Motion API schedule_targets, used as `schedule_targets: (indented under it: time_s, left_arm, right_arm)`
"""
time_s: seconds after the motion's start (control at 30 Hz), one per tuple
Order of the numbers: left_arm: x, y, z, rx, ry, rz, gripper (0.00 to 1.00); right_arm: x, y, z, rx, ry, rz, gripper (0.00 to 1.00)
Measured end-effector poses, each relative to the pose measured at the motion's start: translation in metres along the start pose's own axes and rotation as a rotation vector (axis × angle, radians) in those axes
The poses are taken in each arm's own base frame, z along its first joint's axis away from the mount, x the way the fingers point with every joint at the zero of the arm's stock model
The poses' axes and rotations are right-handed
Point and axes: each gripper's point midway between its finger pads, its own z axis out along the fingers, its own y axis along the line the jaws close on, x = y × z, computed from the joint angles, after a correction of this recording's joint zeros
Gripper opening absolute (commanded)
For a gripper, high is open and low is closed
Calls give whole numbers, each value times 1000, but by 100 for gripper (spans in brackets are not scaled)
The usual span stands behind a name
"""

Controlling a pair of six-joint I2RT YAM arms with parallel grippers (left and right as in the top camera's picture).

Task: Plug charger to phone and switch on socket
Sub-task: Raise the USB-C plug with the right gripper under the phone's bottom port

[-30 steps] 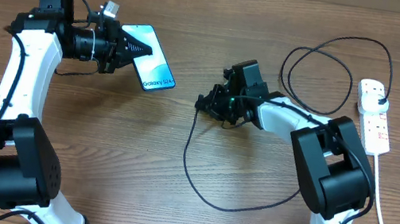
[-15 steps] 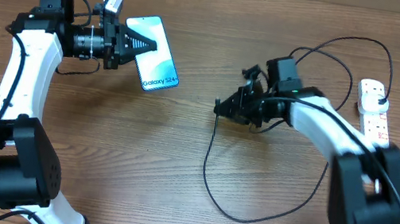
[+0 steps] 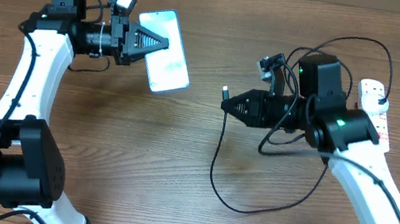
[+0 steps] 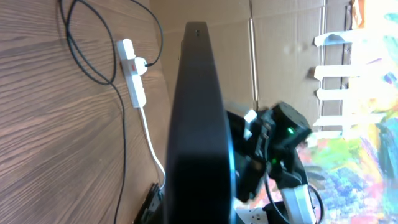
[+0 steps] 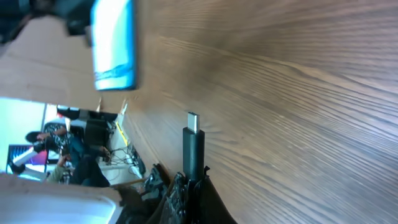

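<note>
Left hand [image 3: 164, 43] is clenched on the phone [image 3: 171, 72], fingers over one long edge, lit screen up toward the overhead camera. In the left wrist view the phone [image 4: 199, 124] shows edge-on as a dark slab up the middle of the frame. It looks held off the counter [image 3: 97, 152], not lying on it.

Right hand [image 3: 228, 105] is clenched on the charger [image 3: 214, 162] just behind its plug tip [image 3: 225, 92]. In the right wrist view the plug tip [image 5: 193, 120] sticks out past the fingers [image 5: 186, 199], with bare metal showing. It aims toward the phone [image 5: 115, 43], which sits upper left in that frame. Tip and phone are near each other but apart, so not mated.

The rest of the charger hangs from the right hand in a loop on the counter, with more loops up behind the arm toward the socket [image 3: 368, 89].

The socket lies at the right edge of the counter, partly hidden under the right arm. The charger's white plug [image 3: 379, 98] is seated in its far end. From the left wrist the socket [image 4: 134, 74] shows clearly, its white cord [image 4: 149, 137] trailing off it. I cannot tell the switch position.
</note>
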Motion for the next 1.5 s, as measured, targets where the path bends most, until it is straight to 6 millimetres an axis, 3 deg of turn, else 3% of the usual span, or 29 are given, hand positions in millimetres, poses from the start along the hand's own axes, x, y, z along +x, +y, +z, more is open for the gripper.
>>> schedule_targets:
  time_s: [0.3, 0.73, 1.1, 1.5]
  left_arm:
    - [-2, -6, 11, 18, 25, 4, 4]
    - [-10, -11, 13, 21, 24, -60, 4]
    - [-2, -14, 31, 27, 68, -67, 4]
    - [0, -14, 34, 29, 76, -62, 4]
  right_arm:
    - [22, 34, 15, -52, 64, -40, 4]
    - [19, 65, 29, -120, 38, -103, 4]
    - [17, 62, 32, -87, 21, -88, 4]
    - [11, 54, 42, -74, 16, -60, 4]
